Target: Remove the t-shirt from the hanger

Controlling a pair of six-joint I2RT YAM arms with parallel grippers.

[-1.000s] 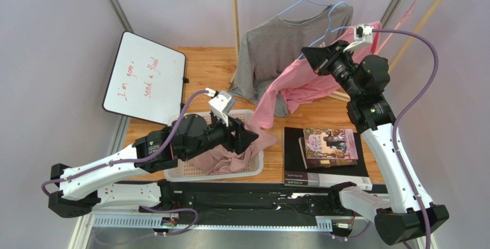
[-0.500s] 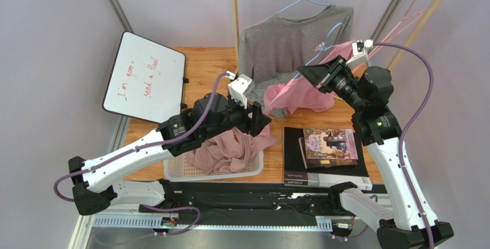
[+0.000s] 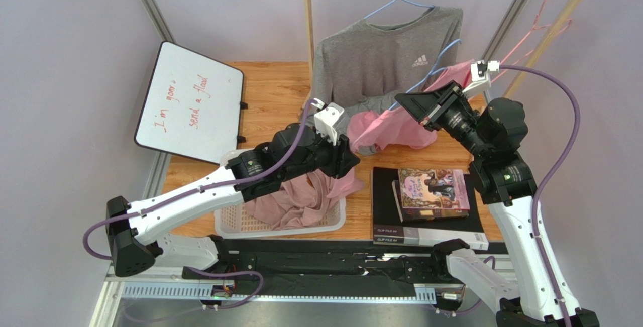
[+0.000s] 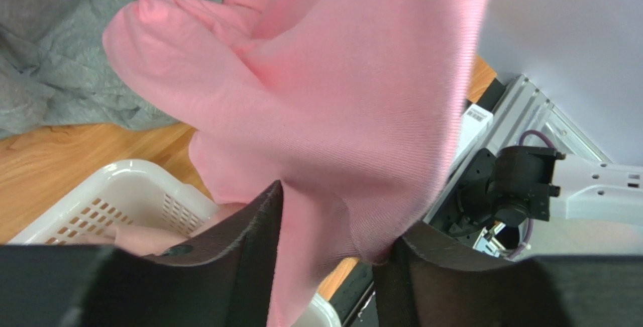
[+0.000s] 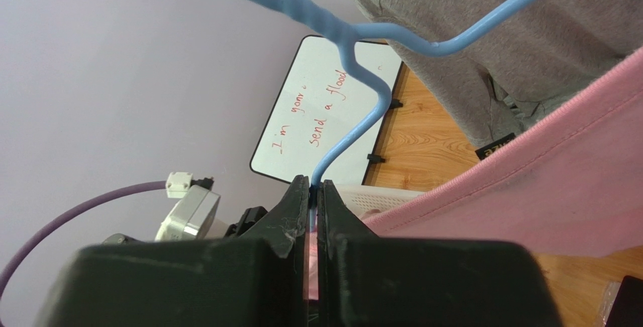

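A white basket (image 4: 113, 191) sits on the counter (image 3: 272, 90) near the arms. Just over its far edge, the left jaws are partly open, and the pink t-shirt (image 4: 339, 116) hangs down between them. Higher up, the t-shirt drapes from a blue hanger (image 5: 332, 25). The right jaws pinch its wire tight. A grey shirt (image 3: 377, 56) hangs behind.

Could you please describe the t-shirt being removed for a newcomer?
Find the wooden rack at the back. In front of it, a pink t-shirt hangs from the blue hanger in the right gripper. The shirt behind is grey; the cloth in the basket is duller.
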